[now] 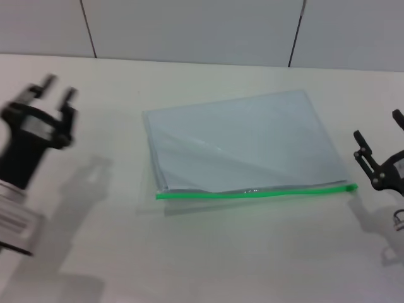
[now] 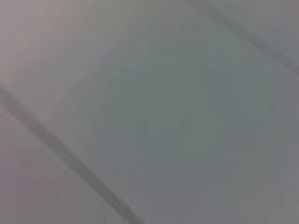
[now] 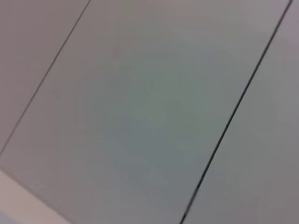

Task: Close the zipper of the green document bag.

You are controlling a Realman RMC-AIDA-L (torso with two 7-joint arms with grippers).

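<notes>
Flat translucent pale blue-grey document bag [image 1: 243,142] lies mid-bench [image 1: 208,252], bright green zipper strip [image 1: 255,191] facing you for reach. Left gripper [image 1: 55,91], right gripper [image 1: 377,140] flank it, fingers apart, not touching.

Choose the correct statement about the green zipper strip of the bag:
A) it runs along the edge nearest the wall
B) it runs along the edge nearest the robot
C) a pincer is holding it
B: the zipper lies along the green document bag edge closest to the robot, and neither pincer touches it.
</notes>
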